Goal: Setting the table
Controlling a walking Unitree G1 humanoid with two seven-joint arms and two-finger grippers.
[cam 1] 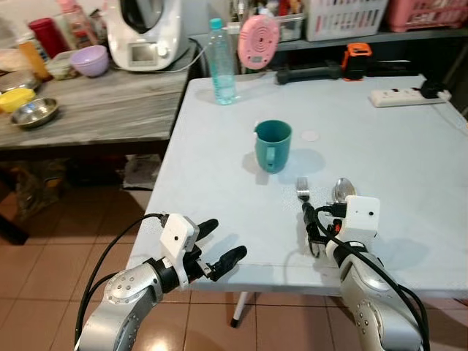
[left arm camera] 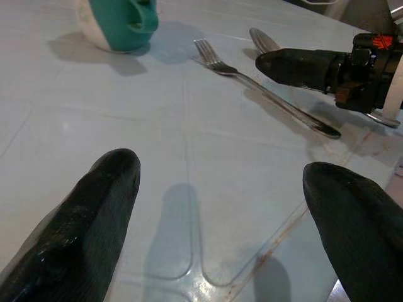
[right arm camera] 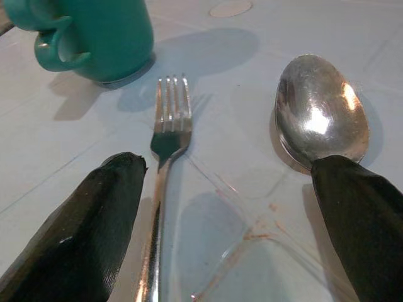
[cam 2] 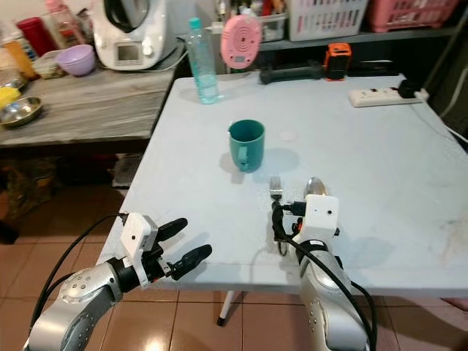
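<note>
Right claw [right arm camera: 233, 207] fingers apart, straddling fork [right arm camera: 165, 182], tines toward teal mug [right arm camera: 94, 38]

Water bottle [cam 1: 221, 62]; power strip [cam 1: 398, 96]; purple bowl [cam 1: 91, 61].

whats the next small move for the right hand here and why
Probably move the right hand a little left and forward, staying over the fork and spoon. Its fingers stand open and hold nothing, while the fork and spoon lie flat side by side below the teal mug.
</note>
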